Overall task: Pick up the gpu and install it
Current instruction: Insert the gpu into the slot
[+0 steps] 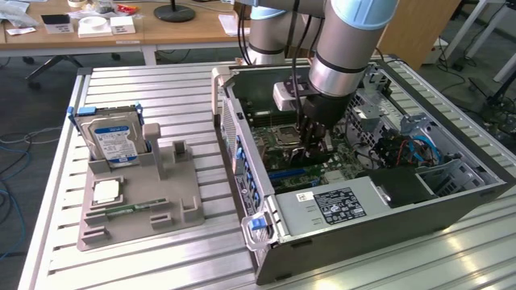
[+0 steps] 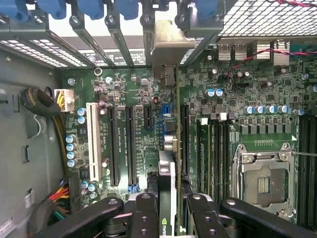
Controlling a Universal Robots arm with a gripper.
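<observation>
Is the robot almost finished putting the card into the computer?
Partly. The gpu is already picked up: the pincer grips it edge-on inside the open computer case, right above the motherboard, with its silver bracket up at the case's rear slots. It doesn't look seated yet, so pushing it in is left.

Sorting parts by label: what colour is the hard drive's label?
Blue and white, on the hard drive; clearest in the exterior view.

So the whole setup sits on a ribbed silver aluminium counter. Behind it there's a long light-wood desk cluttered with small white boxes, a round black lamp base, dark grey carpet floor, and loose blue cables.
</observation>
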